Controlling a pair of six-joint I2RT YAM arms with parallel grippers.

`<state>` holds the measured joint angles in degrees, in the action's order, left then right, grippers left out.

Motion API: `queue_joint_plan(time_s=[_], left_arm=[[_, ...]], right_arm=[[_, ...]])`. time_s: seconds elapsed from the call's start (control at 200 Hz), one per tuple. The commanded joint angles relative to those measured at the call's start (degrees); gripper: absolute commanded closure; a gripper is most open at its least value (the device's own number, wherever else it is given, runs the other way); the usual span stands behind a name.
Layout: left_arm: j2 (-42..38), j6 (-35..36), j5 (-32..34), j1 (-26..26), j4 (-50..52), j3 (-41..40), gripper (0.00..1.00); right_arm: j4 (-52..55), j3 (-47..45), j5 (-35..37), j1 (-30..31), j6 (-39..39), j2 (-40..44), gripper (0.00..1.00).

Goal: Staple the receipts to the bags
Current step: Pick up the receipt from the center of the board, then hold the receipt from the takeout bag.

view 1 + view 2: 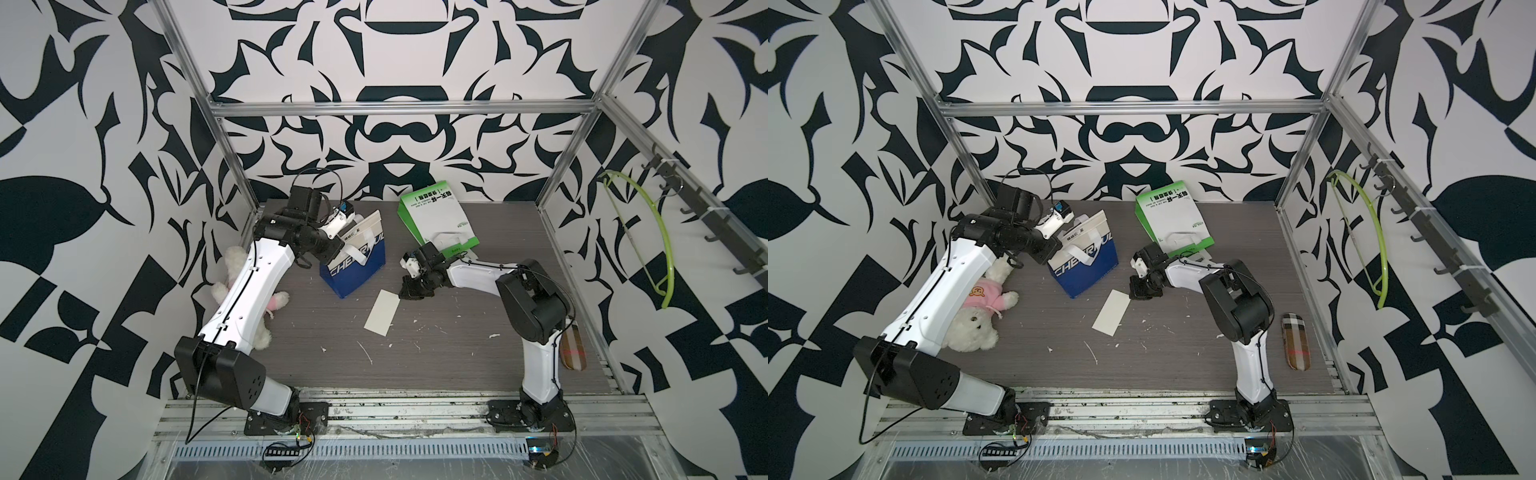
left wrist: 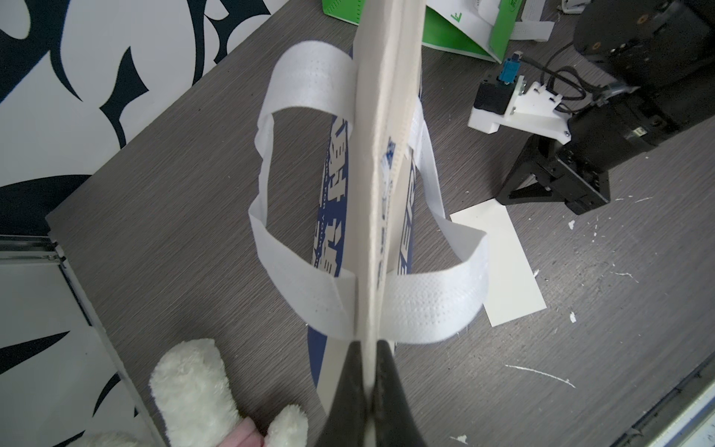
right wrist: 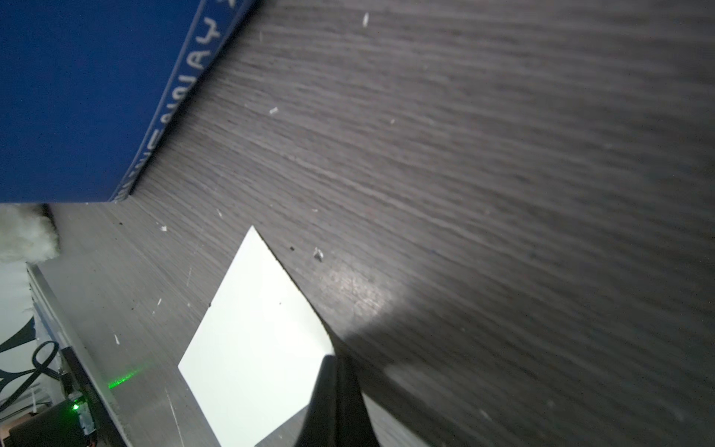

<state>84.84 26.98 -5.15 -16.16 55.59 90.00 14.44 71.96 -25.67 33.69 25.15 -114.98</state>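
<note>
The navy and white bag [image 1: 357, 266] [image 1: 1088, 266] stands upright at the back left of the table. My left gripper [image 1: 344, 243] [image 2: 369, 350] is shut on its cream top edge, between the white handles [image 2: 437, 305]. The white and green bag [image 1: 436, 220] [image 1: 1173, 218] lies flat at the back. One cream-white receipt [image 1: 382, 311] [image 1: 1112, 312] [image 3: 255, 329] lies on the table in front of the navy bag. My right gripper [image 1: 404, 293] [image 1: 1133, 296] [image 3: 333, 360] is low on the table, shut on that receipt's back right corner, which curls up slightly at the jaws.
A white teddy bear [image 1: 976, 316] in a pink shirt lies under my left arm. A plaid case [image 1: 1296, 340] lies at the front right. A green hanger [image 1: 652, 241] hangs on the right wall's hook rail. Small white scraps dot the dark wood table [image 1: 457, 353].
</note>
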Motion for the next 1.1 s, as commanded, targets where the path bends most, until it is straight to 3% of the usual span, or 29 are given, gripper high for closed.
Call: queue_joint_plan(time_s=[0.0,0.245,0.495,0.69,1.095], left_arm=[[1.2,0.12,0.88,-0.35,4.42,0.52,1.0],[2.19,-0.89,0.75,-2.47,4.31,3.87,1.0],[5.06,-18.48,3.25,-7.26,1.55,9.16,1.0],[6.97,-25.13,5.58,-11.39,-0.23,11.82,1.0],[12.78,-18.76,4.37,-15.78,4.9,18.2,1.0]], right_arm=[[0.75,1.78,-0.35,-0.67,-1.02,4.8,1.0],[6.17,3.48,1.57,-3.7,-3.23,16.93,1.0],[14.75,9.87,12.68,-4.49,-3.32,24.55,1.0],[17.79,15.55,18.7,-4.26,-0.18,25.82,1.0],[11.23,20.81,16.89,-0.33,3.65,23.08,1.0]])
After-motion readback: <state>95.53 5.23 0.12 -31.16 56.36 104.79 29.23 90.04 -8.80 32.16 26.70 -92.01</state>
